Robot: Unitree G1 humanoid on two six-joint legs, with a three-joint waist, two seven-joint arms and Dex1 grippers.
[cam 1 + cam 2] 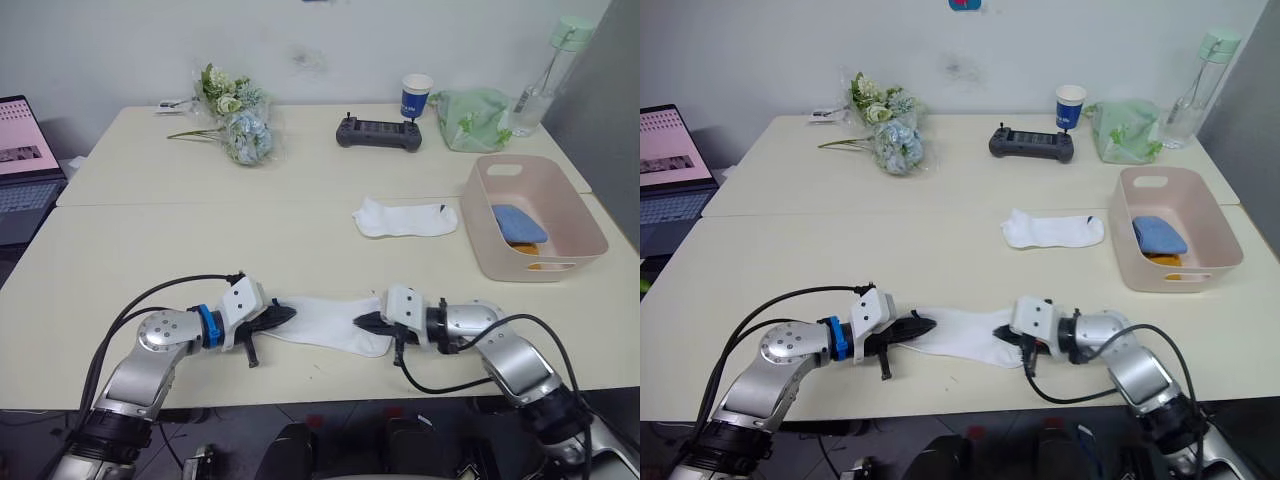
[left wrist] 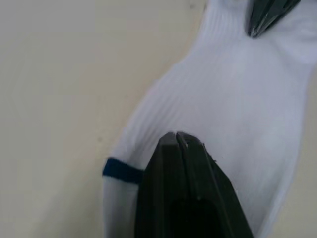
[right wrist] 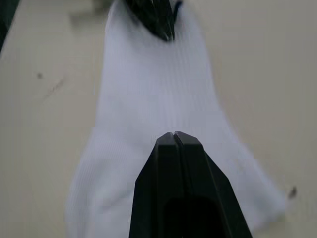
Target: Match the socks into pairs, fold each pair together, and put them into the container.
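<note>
A white sock [image 1: 325,320] lies flat near the table's front edge, stretched between my two grippers. My left gripper [image 1: 285,315] is shut at the sock's left end, where there is a small blue mark [image 2: 119,171]. At the other end my right gripper [image 1: 362,322] is shut on the sock. The wrist views show each pair of fingers [image 2: 176,134] [image 3: 174,134] closed on the white fabric. A second white sock [image 1: 405,217] lies farther back, just left of the pale pink container [image 1: 478,235]. Inside the container are a folded light blue sock [image 1: 518,223] and something orange [image 1: 545,265].
At the back of the table are a bunch of flowers [image 1: 235,115], a black controller [image 1: 378,132], a paper cup [image 1: 416,95], a translucent green bag [image 1: 470,118] and a bottle [image 1: 545,70]. A laptop [image 1: 20,165] stands off the table's left side.
</note>
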